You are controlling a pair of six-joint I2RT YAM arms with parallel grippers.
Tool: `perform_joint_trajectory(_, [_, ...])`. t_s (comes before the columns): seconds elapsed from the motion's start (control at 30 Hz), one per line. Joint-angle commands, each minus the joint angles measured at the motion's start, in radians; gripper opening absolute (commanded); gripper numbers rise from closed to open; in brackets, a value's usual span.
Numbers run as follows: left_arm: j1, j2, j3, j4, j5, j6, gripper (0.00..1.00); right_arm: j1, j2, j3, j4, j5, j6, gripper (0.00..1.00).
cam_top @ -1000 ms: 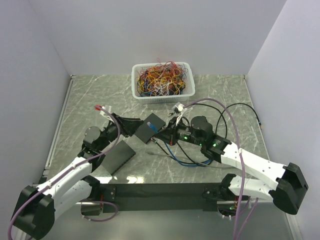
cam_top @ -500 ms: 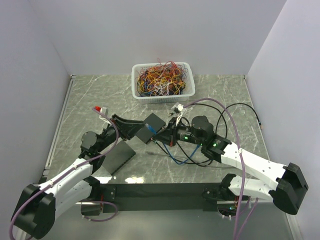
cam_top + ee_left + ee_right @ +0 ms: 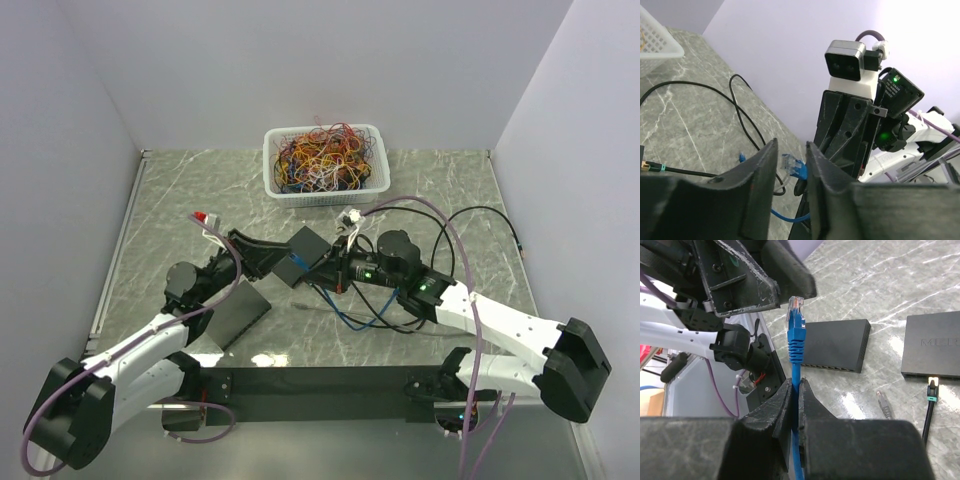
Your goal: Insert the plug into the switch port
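While the blue cable [image 3: 796, 352] is pinched tightly in the right gripper [image 3: 795, 390] just below its ribbed boot, the plug [image 3: 795, 306] is left standing free above the fingertips at the centre of the right wrist view, and its clear tip is exposed, presumably so that it can be taken or steadied by the other arm. The jaws of the left gripper [image 3: 790, 152] are seen narrowly parted, and the plug is framed in the gap between them in the lower middle of the left wrist view; nothing is seen clamped there, and whether the fingers [image 3: 757, 170] touch the plug cannot be told. From above, both grippers are found nose to nose at the centre of the frame, raised over the table [image 3: 200, 200], well in front of the basket [image 3: 272, 160] of tangled wires at the top. A switch [image 3: 835, 344] is laid flat at the centre right of the right wrist view with its row of ports turned toward the camera and apparently unoccupied, so it is judged the likelier target. A second switch [image 3: 932, 346] at the right edge is already fed by a black cable [image 3: 929, 410]. The plug is held well apart from both, so insertion is not yet begun; a regrip nearer the plug head is probably wanted first
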Motion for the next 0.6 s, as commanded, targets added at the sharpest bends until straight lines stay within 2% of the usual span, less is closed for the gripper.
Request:
perform_joint_trajectory(0.0, [-0.012, 0.007, 0.007, 0.053, 0.022, 0.007, 0.33, -0.006, 0.017, 0.041, 0.056, -0.017, -0.001, 0.0])
perform_joint_trajectory(0.1, [-0.021, 0.007, 0.017, 0.033, 0.026, 0.021, 0.23, -0.006, 0.028, 0.035, 0.074, -0.014, 0.007, 0.0])
perform_joint_trajectory(0.17, [-0.029, 0.003, 0.022, 0.019, 0.025, 0.027, 0.19, -0.006, 0.02, 0.031, 0.091, 0.003, 0.015, 0.0])
perform_joint_trajectory(0.57, [-0.046, 0.006, 0.04, -0.003, 0.032, 0.033, 0.16, -0.017, 0.043, 0.075, 0.102, 0.019, 0.029, 0.0])
